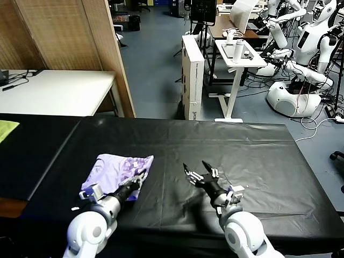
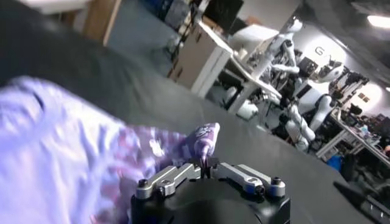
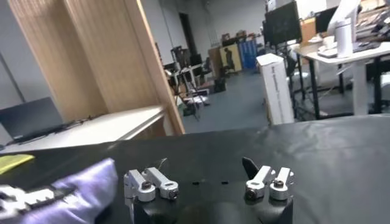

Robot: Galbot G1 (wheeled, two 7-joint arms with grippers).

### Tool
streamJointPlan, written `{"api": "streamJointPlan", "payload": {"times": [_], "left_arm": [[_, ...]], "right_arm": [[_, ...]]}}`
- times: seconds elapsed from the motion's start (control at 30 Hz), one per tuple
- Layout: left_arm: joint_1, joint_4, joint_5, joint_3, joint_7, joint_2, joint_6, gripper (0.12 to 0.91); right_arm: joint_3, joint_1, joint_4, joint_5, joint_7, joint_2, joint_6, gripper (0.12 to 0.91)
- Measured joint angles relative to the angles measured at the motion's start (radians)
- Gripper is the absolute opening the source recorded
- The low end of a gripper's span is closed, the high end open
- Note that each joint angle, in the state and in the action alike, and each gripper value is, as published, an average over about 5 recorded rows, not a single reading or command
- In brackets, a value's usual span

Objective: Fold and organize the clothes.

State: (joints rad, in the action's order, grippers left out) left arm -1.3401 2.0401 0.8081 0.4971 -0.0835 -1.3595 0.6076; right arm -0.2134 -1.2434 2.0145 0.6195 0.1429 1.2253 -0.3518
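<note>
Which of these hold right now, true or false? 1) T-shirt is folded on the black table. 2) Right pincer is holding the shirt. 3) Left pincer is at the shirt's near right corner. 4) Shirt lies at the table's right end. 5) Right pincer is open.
1) True: the light lavender thin-fabric T-shirt lies as a compact folded bundle on the black-covered table.
2) False: the right pincer hovers over bare black cover, apart from the shirt.
3) False: the left pincer is at the shirt's right edge, nearer the far corner.
4) False: it lies on the left part of the table.
5) True: its fingers are spread wide with nothing between them.
</note>
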Motion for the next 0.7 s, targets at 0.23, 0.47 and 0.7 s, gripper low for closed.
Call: {"api": "streamJointPlan", "payload": {"times": [0.23, 0.47, 0.7], "left_arm": [[0.002, 0.067, -0.002, 0.021, 0.010, 0.014, -0.002, 0.767], [0.002, 0.096, -0.017, 0.078, 0.006, 0.043, -0.035, 0.905], [-0.023, 0.095, -0.023, 0.118, 0.007, 0.042, -0.045, 0.907]], "right_arm": [[0.086, 0.042, -0.003, 0.136, 0.087, 0.006, -0.086, 0.907], [0.200, 0.095, -0.044, 0.228, 0.115, 0.051, -0.117, 0.907], [0.255, 0.139, -0.121, 0.239, 0.120, 0.113, -0.117, 0.901]]}}
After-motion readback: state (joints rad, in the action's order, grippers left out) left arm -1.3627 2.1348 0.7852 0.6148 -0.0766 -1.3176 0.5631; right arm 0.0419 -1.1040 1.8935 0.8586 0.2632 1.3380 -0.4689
